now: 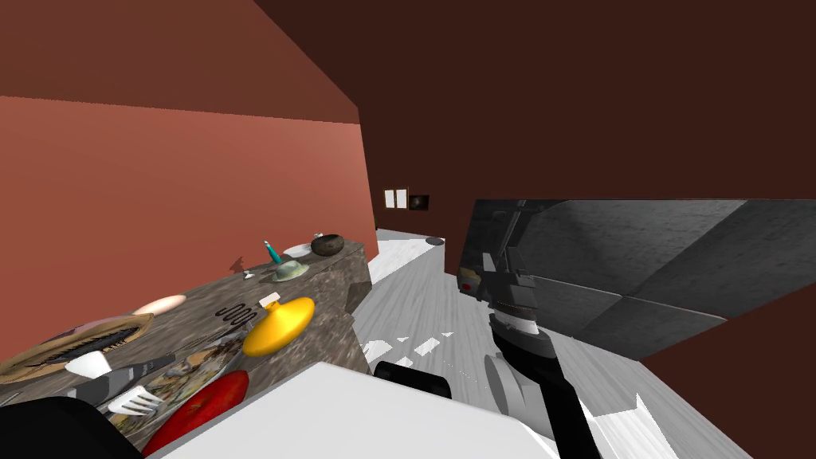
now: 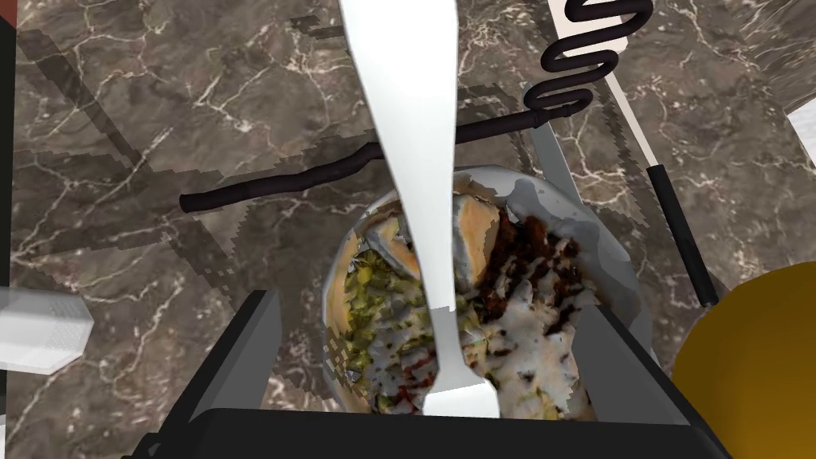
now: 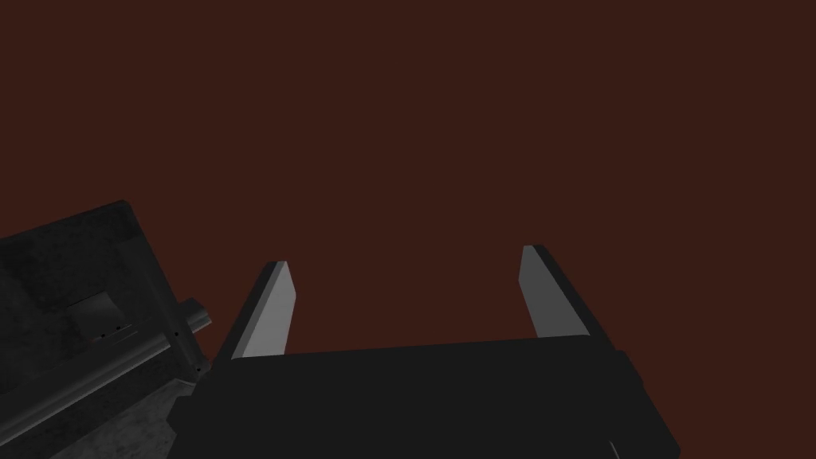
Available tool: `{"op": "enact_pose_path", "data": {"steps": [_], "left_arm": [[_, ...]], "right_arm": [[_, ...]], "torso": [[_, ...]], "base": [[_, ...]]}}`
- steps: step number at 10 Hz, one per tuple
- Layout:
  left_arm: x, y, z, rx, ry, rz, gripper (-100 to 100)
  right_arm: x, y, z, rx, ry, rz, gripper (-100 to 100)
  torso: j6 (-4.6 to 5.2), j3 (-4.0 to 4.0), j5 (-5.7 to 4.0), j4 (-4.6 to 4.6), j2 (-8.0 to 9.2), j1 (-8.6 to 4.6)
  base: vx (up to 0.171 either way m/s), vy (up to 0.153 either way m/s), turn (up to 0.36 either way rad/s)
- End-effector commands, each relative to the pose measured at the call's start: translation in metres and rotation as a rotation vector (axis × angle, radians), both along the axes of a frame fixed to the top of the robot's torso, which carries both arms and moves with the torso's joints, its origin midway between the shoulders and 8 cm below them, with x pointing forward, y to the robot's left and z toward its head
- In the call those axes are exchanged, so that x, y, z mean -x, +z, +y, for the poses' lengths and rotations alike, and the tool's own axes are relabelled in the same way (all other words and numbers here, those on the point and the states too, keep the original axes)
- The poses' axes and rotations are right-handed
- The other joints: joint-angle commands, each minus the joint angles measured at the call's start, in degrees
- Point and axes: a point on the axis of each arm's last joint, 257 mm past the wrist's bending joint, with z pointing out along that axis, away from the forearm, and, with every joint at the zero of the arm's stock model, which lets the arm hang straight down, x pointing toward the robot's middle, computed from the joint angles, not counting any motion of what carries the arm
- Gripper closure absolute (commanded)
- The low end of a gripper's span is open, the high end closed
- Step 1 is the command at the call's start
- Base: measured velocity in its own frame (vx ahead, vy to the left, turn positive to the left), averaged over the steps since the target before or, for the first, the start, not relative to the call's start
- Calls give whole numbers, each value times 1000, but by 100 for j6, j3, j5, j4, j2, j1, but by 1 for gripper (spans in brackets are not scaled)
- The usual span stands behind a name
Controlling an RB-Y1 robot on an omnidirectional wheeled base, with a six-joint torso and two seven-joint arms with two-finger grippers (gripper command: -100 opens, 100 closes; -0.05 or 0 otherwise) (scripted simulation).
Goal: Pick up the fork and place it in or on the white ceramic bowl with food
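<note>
— looking along our left gripper (image 2: 430, 303), what did we find between its fingers?
— we found the fork (image 2: 406, 119), white, running lengthwise down the middle of the gap. both fingers stood wide apart and neither one touched it.
— and where was the fork against the bowl?
— it crossed the white bowl (image 2: 610, 255), over the food: green bits, dark crumbs and a pale sauce. its broad end reached out past the rim, over the brown marbled counter (image 2: 159, 103). we could not tell whether it lay on the food or hung just above it.
— what did we see around the bowl?
— a black tool (image 2: 590, 56) with a coiled head lay on the counter just beyond the bowl, and its straight rod passed behind the fork in our view. a yellow thing (image 2: 757, 358) sat just beside the bowl on one side. a white block (image 2: 40, 331) sat on the other side, further off.
— did the head camera agree?
— it did. we saw the fork's tines low at our left, over the bowl's edge, with a red thing (image 1: 199, 410) near the bowl at the counter's edge.
— and our right gripper (image 3: 405, 255)?
— its fingers were spread apart. the right arm was out at our right, beside a dark grey cabinet (image 1: 637, 271).
</note>
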Motion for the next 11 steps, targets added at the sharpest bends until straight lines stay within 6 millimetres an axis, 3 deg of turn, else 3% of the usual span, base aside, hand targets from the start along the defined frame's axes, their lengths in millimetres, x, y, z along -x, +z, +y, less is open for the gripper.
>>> {"op": "enact_pose_path", "data": {"steps": [1,2,10,11], "left_arm": [[0,0,0,0,0,0,0],[4,15,-2,-4,7,-5,-100],[18,72,-15,-24,31,-13,-100],[16,69,-12,-24,28,-13,-100]], "right_arm": [[0,0,0,0,0,0,0],[0,0,0,0,0,0,0],[0,0,0,0,0,0,0],[0,0,0,0,0,0,0]], "torso": [[0,0,0,0,0,0],[0,0,0,0,0,0],[0,4,0,1,6,0],[0,4,0,1,6,1]], "base": [[0,0,0],[-8,4,-37],[-16,5,-23],[-7,3,-3]]}}
